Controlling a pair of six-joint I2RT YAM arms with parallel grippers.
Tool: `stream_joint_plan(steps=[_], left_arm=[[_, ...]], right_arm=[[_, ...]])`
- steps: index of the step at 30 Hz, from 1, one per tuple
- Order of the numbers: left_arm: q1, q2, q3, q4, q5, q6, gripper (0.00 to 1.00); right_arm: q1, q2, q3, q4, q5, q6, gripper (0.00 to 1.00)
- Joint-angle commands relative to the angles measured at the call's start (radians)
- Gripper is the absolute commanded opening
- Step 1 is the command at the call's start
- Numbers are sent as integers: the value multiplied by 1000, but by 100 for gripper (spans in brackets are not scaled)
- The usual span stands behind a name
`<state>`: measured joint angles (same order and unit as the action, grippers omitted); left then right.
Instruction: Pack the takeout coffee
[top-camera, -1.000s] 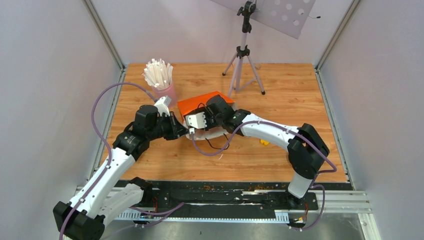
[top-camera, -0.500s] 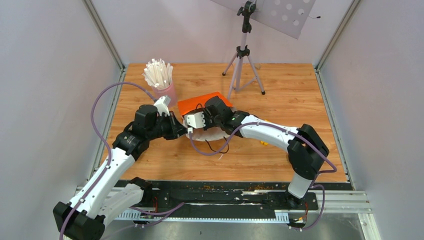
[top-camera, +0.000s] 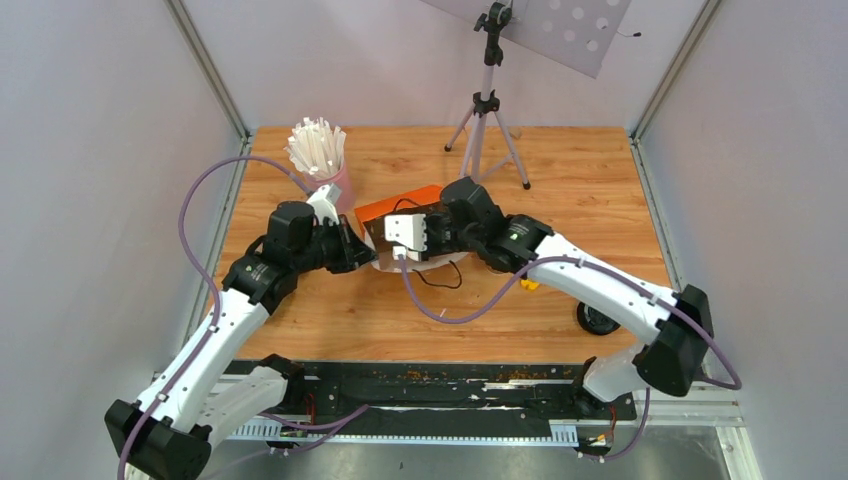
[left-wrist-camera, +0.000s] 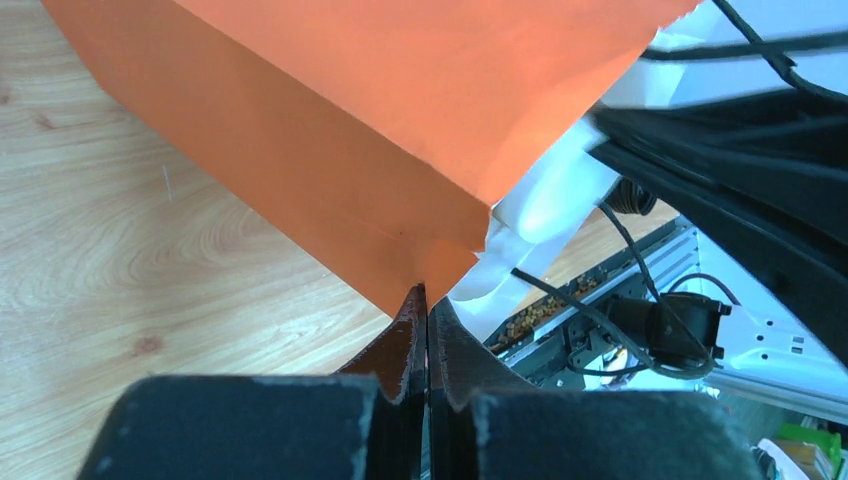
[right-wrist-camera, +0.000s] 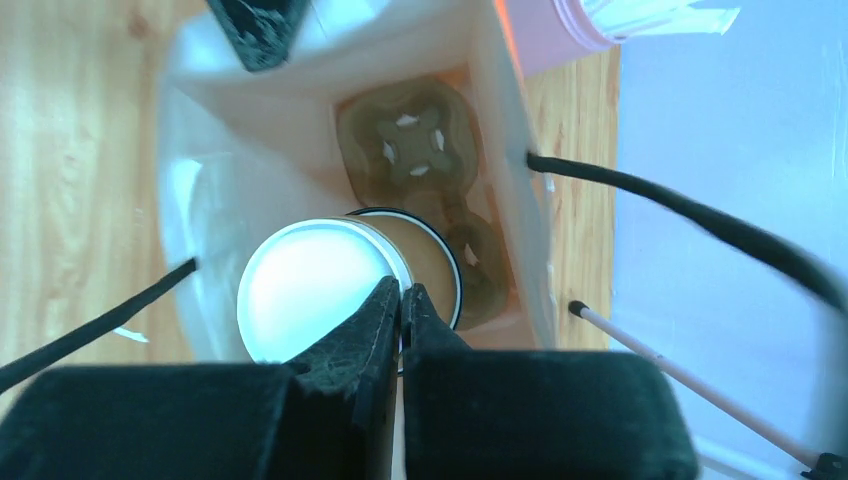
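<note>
right claw (right-wrist-camera: 402, 292) has just snapped shut at the edge of the cup (right-wrist-camera: 310, 290), inside the bag (left-wrist-camera: 400, 100) by the tray (right-wrist-camera: 405, 140). left claw (left-wrist-camera: 427, 298) pinches the bag's corner; unpacking looks under way.

Orange bag (left-wrist-camera: 400, 90), kraft-brown coffee cup (right-wrist-camera: 425, 250), grey-brown pulp tray (right-wrist-camera: 405, 140), pink cup (top-camera: 337, 187), wood-grain table (top-camera: 600, 200).

Wooden table (top-camera: 600, 190) with orange bag (top-camera: 400, 203), pink cup (top-camera: 336, 186), tripod (top-camera: 486, 110), black round lid (top-camera: 598, 320).
</note>
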<state>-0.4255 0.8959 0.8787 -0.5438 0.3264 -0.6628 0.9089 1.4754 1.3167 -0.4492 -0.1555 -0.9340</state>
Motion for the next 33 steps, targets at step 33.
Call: stream_joint_plan(steps=[33], left_arm=[[-1, 109, 278, -217, -198, 117, 0]], right_arm=[[-34, -445, -339, -45, -463, 995, 0]])
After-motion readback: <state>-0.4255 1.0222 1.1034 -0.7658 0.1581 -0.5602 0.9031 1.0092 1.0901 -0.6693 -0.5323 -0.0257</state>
